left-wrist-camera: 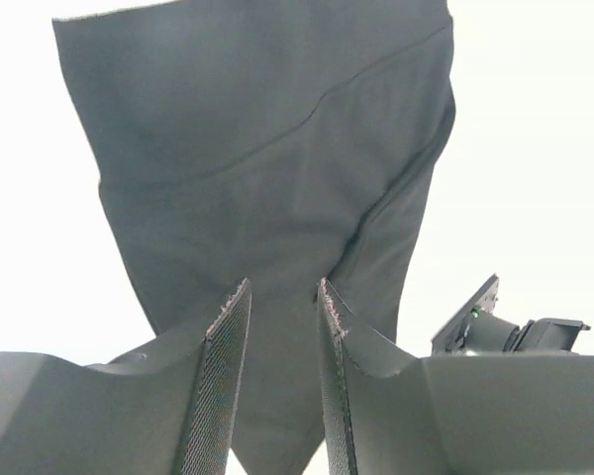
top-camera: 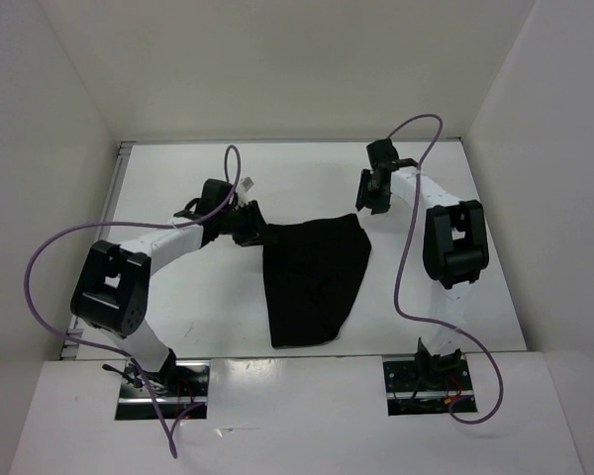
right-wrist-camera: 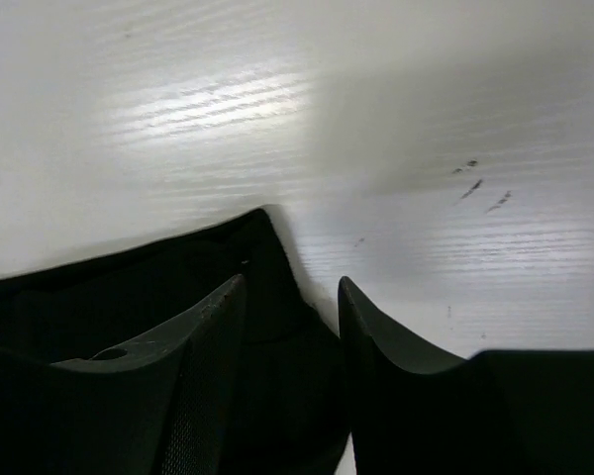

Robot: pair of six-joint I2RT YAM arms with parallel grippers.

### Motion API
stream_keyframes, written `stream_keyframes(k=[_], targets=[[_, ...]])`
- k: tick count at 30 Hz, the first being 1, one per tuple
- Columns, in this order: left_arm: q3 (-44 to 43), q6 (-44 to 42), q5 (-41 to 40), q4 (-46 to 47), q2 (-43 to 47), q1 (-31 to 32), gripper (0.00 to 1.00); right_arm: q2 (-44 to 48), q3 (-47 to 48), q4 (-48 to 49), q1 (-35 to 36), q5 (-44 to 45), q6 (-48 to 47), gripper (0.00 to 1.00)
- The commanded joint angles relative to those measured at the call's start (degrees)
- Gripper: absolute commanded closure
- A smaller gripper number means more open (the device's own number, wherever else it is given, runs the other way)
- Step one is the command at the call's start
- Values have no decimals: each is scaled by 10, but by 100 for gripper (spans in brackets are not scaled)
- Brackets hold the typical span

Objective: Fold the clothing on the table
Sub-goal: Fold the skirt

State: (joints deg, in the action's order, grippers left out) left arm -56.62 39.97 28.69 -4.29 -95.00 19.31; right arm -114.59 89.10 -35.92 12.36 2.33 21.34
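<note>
White walls were seen around the table [top-camera: 208, 307]. The left gripper [left-wrist-camera: 277, 287] was seen released, its jaws parted and nothing grasped. The clothing [left-wrist-camera: 277, 148] was spread flat on the surface, just under its fingertips and stretching away beyond them. The right gripper [right-wrist-camera: 292, 282] was likewise seen unclenched, jaws apart, with a corner of the black garment lying beneath its fingers and bare tabletop beyond.
</note>
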Motion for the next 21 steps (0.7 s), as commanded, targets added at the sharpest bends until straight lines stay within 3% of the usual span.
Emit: stream_keyframes(k=[1,16,19,21], targets=[[-23,-27,4,-10,19,-14,59,17,-23,8,2,-7,-17,52],[7,-27,30,1,31,-58,59,-65,-23,13,-22,-147,-33,57],[7,-27,30,7,31,-65,59,-79,-23,18,-22,-171,-33,66],[2,-32,16,12,18,-76,56,-79,-23,18,-22,-181,-33,85]])
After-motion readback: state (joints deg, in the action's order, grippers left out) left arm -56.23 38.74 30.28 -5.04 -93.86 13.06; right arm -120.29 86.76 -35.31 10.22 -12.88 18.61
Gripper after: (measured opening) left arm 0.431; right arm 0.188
